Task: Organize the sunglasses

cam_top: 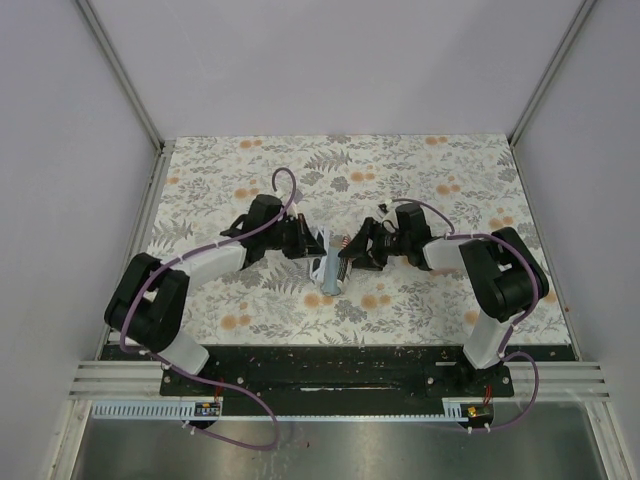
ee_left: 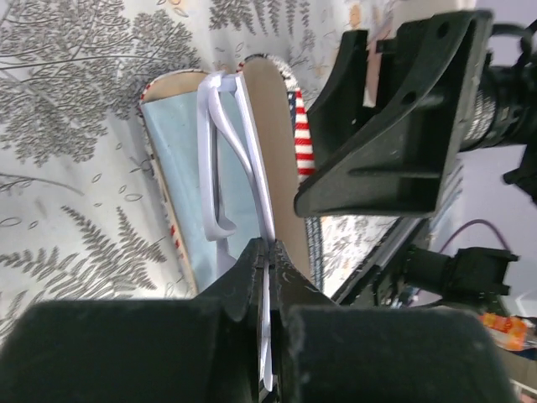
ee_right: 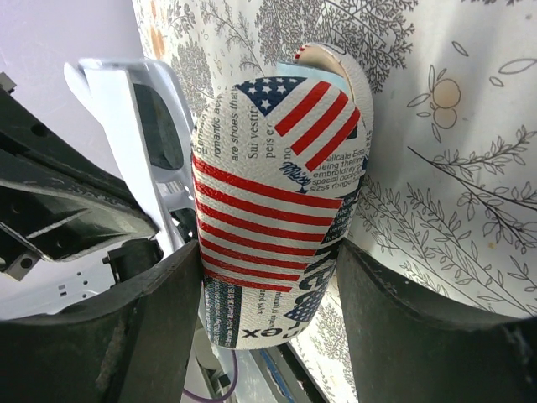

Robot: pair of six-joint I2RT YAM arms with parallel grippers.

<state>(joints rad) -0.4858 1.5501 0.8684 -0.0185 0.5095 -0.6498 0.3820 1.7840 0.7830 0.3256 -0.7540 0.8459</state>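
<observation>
The pale, silvery-framed sunglasses [ee_left: 206, 176] are folded and held just outside the open American-flag case [ee_left: 178, 159], in front of its pale blue lining. My left gripper [ee_left: 268, 252] is shut on the middle of their frame. My right gripper [ee_right: 268, 269] is shut on the flag case [ee_right: 277, 168], with a finger pressed on each side. The sunglasses [ee_right: 155, 126] show beside the case, dark lenses visible. In the top view both grippers, left [cam_top: 308, 243] and right [cam_top: 358, 250], meet over the case [cam_top: 330, 270] at mid-table. The reddish-brown pair is out of view.
The table [cam_top: 450, 170] has a floral grey-and-orange cloth. White walls with metal rails [cam_top: 155, 200] enclose it on the left, back and right. The arms' black base bar [cam_top: 330, 365] runs along the near edge.
</observation>
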